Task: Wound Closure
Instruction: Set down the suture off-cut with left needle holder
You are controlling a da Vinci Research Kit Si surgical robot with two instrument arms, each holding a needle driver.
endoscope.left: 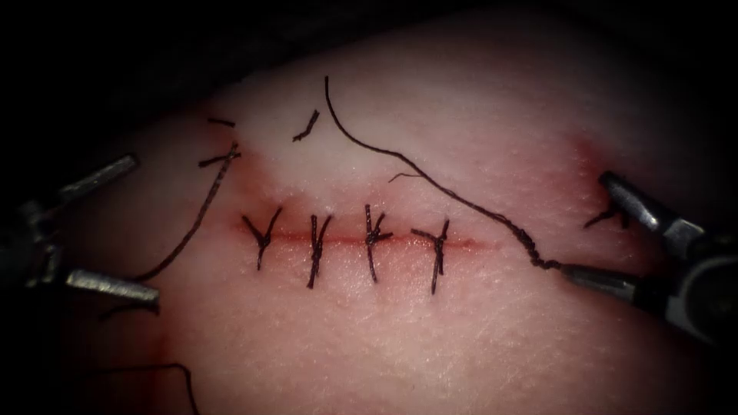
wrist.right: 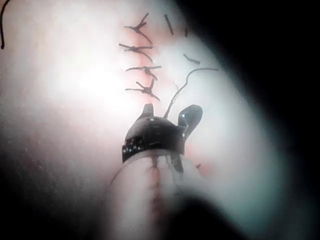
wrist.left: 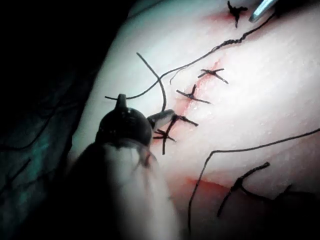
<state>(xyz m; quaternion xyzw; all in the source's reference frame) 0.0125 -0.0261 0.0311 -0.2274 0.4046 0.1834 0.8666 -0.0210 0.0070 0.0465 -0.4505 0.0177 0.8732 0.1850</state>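
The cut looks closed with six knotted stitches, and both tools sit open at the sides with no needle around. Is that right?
Not quite: the endoscope view shows four stitches across the cut, not six. The rest stands: the left tool and the right tool sit open at the sides, and I see no needle. A thread runs to the right tool's lower jaw.

Tissue (endoscope.left: 430, 338): pale, moist, faintly glossy, finely grained. Thread (endoscope.left: 430, 180): dark, matt, twisted strand. Left tool (endoscope.left: 108, 230) and right tool (endoscope.left: 596, 230): smooth grey metal, dull sheen.
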